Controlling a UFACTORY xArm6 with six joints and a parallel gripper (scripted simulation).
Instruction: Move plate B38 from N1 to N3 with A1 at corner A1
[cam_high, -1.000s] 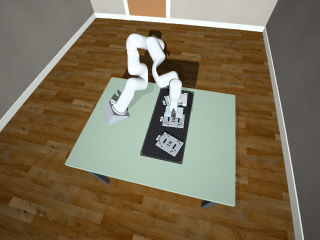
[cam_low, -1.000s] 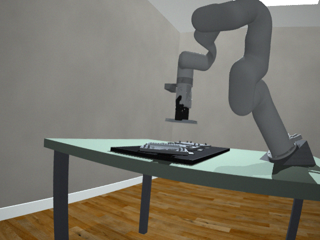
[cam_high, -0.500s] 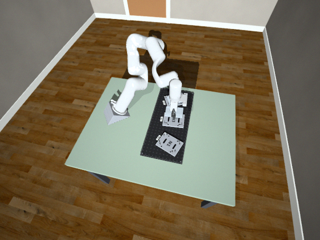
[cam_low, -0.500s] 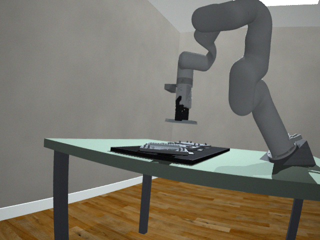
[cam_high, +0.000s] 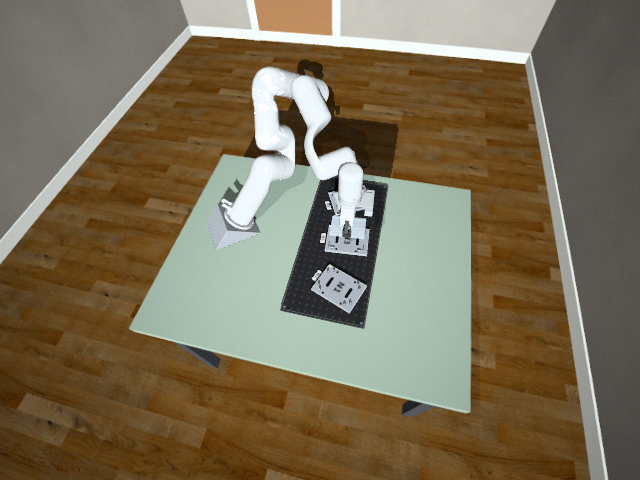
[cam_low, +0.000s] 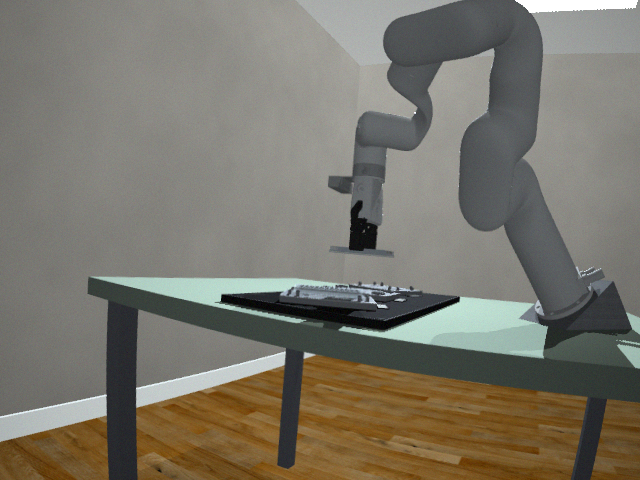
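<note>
My gripper (cam_high: 347,230) is shut on plate B38 (cam_low: 361,251), a thin grey plate that I hold level and well above the black deck (cam_high: 336,253). In the overhead view the plate (cam_high: 346,238) hangs over the middle nest and hides only the far part of it. Nest N1 (cam_high: 338,288) lies bare at the near end of the deck, turned at an angle, with its name showing. A second plate (cam_low: 328,295) lies flat on the far nest (cam_high: 355,201), which my arm partly hides. The deck signs are too small to read.
The arm's base (cam_high: 233,227) stands on the green table left of the deck. Small sign blocks (cam_high: 323,237) sit along the deck's left edge. Locator pins (cam_low: 379,285) stick up from the nests below the held plate.
</note>
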